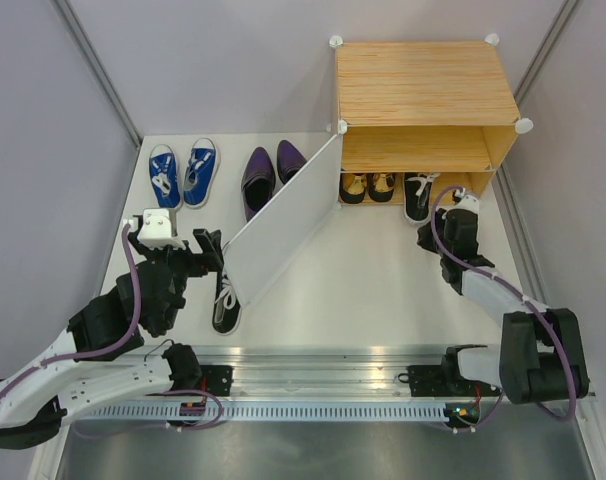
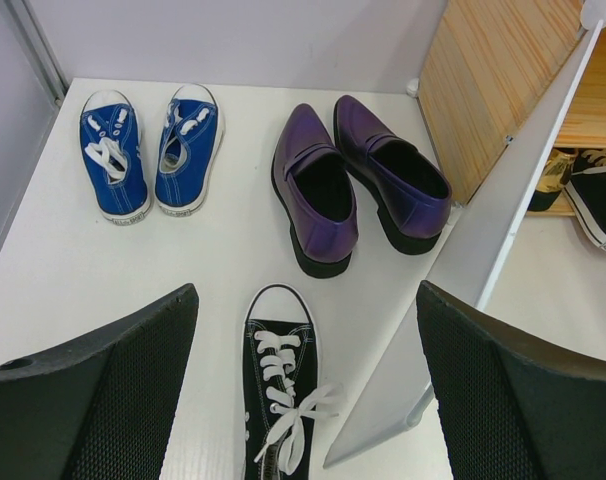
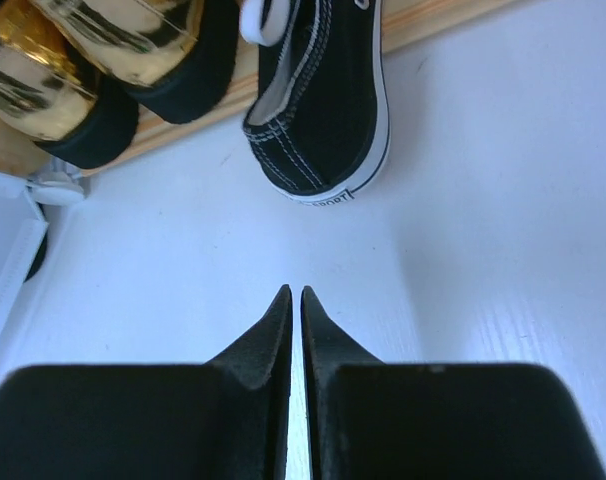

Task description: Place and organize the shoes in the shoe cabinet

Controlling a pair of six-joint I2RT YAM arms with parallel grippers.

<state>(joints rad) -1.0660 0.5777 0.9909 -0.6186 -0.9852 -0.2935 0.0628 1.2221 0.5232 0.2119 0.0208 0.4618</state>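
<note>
**Desk:** Where are the shoes sitting?

**Me:** I'm seeing the gold shoes point(image 1: 368, 187) lying side by side on the lower shelf of the shoe cabinet point(image 1: 423, 90). One black shoe point(image 3: 323, 90) is lying just right of them in the top view, its heel poking out past the shelf edge over the white surface point(image 1: 383, 270). The other black shoe point(image 2: 278, 390) is lying on the surface in front of my left arm, just beside the white door panel point(image 1: 283, 215), which is standing swung open.

**Desk:** And the other pairs?

**Me:** The blue sneakers point(image 2: 148, 150) and the purple dress shoes point(image 2: 358, 180) are sitting in pairs at the back left, outside the cabinet. The purple pair is lying nearer the door.

**Desk:** What are the tools doing?

**Me:** My right tool point(image 3: 294, 292) is hovering near the shelved black shoe's heel, its fingers pressed together and gripping nothing. My left tool point(image 2: 305, 288) is hanging over the other black shoe with its fingers spread wide, holding nothing.
</note>
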